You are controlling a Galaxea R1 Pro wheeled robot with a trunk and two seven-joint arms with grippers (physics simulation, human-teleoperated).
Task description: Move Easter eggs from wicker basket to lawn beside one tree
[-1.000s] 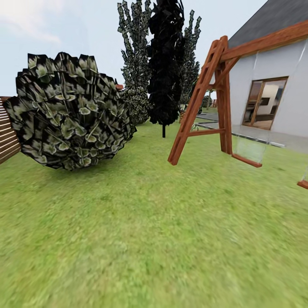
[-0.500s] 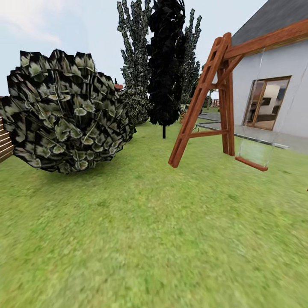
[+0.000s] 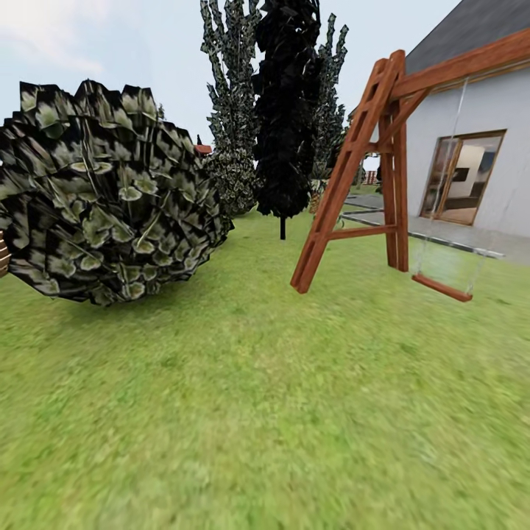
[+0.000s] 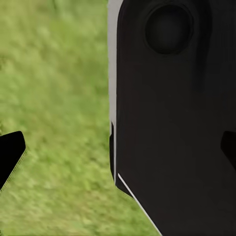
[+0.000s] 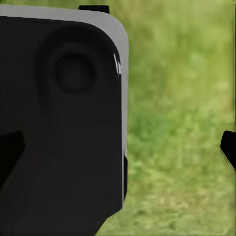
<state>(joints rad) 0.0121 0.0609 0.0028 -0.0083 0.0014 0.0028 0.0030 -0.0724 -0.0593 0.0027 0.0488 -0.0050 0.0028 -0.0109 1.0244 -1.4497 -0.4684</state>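
From the head camera I see the lawn stretching out ahead, green and mottled, with nothing lying on the near grass. To my left sits a big round bush of dark, pale-speckled leaves, low to the ground with no trunk showing. Straight ahead and well back stands the tree, a tall narrow dark crown on a thin trunk that meets the grass just beyond the bush's far edge; paler trees stand close behind it. To my right is a reddish wooden swing frame with its slanted ladder leg planted in the grass, and a swing seat hanging low beside it. Behind that is a white house with a glass door and a grey paved strip along its foot. In the left wrist camera, a large black body panel fills the side over blurred grass, and one dark fingertip pokes in at the frame edge, the other at the opposite edge; the left fingers look spread wide with nothing between them, though I only see the tips. The right wrist camera gives the same sort of picture: black panel, grass, a dark fingertip at each edge, apparently wide apart and empty.
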